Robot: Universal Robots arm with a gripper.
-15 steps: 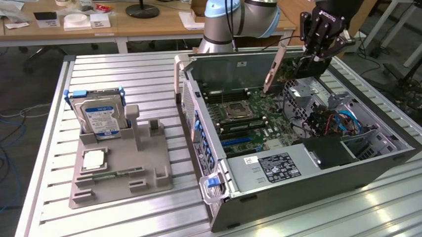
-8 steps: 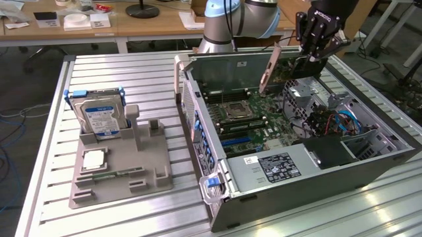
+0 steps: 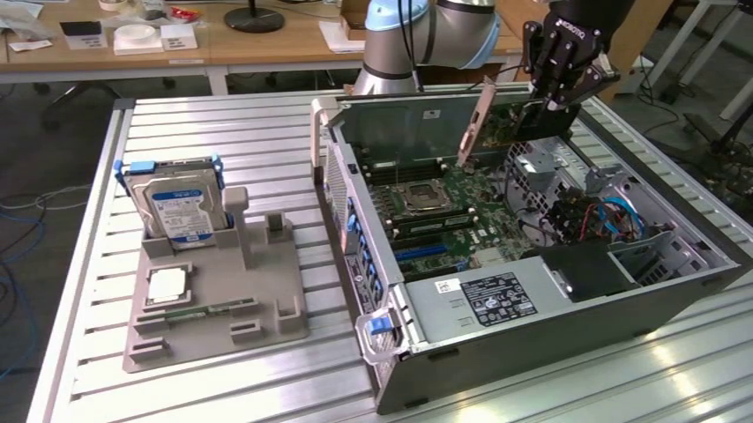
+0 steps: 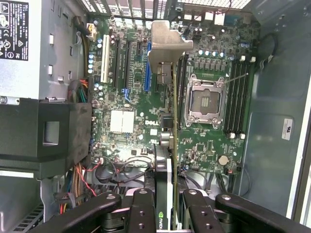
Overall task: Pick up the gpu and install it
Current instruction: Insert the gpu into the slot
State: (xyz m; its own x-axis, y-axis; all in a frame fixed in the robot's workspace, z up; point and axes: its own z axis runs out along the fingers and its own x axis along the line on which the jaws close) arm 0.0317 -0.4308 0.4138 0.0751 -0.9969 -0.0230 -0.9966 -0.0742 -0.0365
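End effector point(image 3: 560, 99) clamps the thin, flat gpu point(image 3: 513, 123), a green board with a silver bracket, edge-down over the open grey metal case point(image 3: 565, 339) and its motherboard point(image 3: 471, 231).

wooden desks point(image 3: 282, 42) behind slatted aluminium table point(image 3: 212, 123)

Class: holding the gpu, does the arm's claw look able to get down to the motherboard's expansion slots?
Probably yes. The case lies open on top. The claw holds the gpu edge-on above the motherboard, and the expansion slots lie bare, with no cables across them.
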